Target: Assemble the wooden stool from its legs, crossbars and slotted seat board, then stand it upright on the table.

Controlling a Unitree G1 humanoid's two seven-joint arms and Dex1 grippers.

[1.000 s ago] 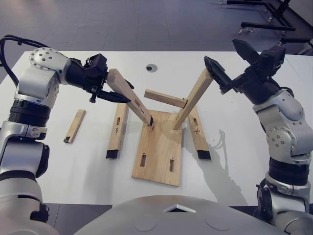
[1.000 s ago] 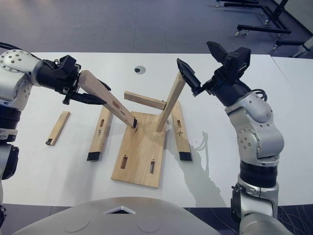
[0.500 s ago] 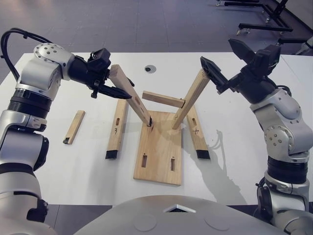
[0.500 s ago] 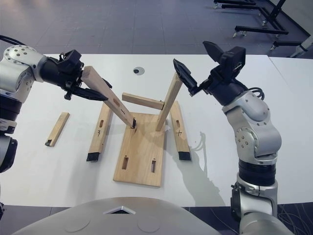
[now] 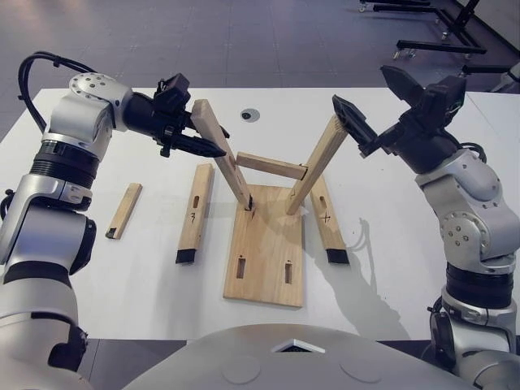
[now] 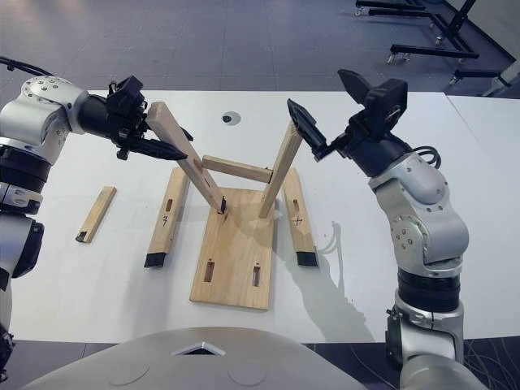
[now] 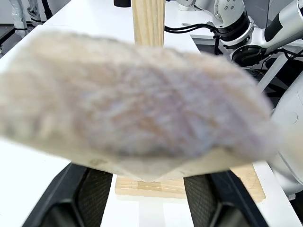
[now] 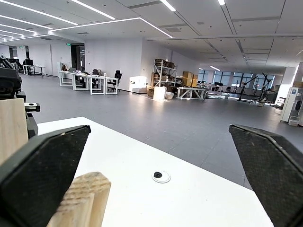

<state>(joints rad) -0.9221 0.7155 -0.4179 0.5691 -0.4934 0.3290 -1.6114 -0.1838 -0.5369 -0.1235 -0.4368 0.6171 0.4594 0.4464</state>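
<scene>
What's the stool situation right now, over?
Left gripper shut on slanted leg, foot at seat board. Right gripper open at second leg's top. Two legs, one crossbar lie loose alongside.

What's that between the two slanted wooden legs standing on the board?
A wooden crossbar spans from the right leg towards the left leg, raised above the seat board. Both eye views show it.

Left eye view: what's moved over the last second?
The left gripper, shut on the left leg, swung it more upright, nearer the crossbar; its foot stays on the seat board. The right gripper, open by the right leg, and the loose pieces on the table kept still.
</scene>
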